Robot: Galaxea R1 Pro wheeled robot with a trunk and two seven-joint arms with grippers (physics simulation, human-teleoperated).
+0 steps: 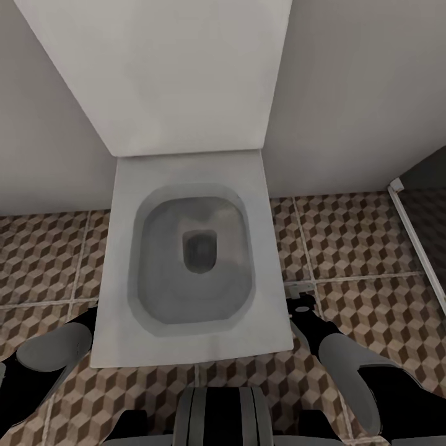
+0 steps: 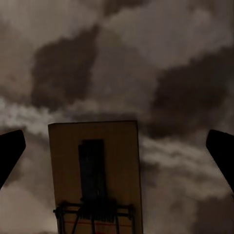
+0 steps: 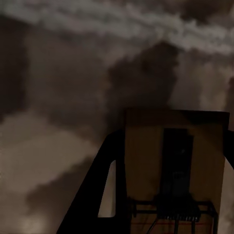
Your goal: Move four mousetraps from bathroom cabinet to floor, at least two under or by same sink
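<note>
Two mousetraps: one sits between each pincer's fingers, seen in the wrist views over blurred floor.
Left pincer [image 2: 117, 146]: released. Its dark fingertips [image 2: 10, 148] stand wider than the first mousetrap [image 2: 95, 170] and touch neither edge, so it cannot be told what keeps the trap there.
Right pincer [image 3: 173, 141]: clenched on the second mousetrap [image 3: 175, 165], with one dark finger [image 3: 105, 180] lying against its long edge and the other at the opposite edge.
Long axis: each trap runs along the fingers, wire end towards the camera and plain end pointing outward.
Materials: flat tan-brown wooden slabs, each with a dark central bar and thin grey wire at one end. They look light, stiff and quick to slip.
Bathroom floor [image 1: 359, 235]: cube-printed tiles in brown and beige with pale grout, flat and hard.
Toilet [image 1: 186, 347]: white and squarish, with the lid up, straight ahead between the arms.
Nearer arm: the right pincer [image 1: 301, 303] hangs beside the toilet rim, over bare tile.
Coming move, as judged: it turns on finding the sink, since the robot faces the toilet here.
</note>
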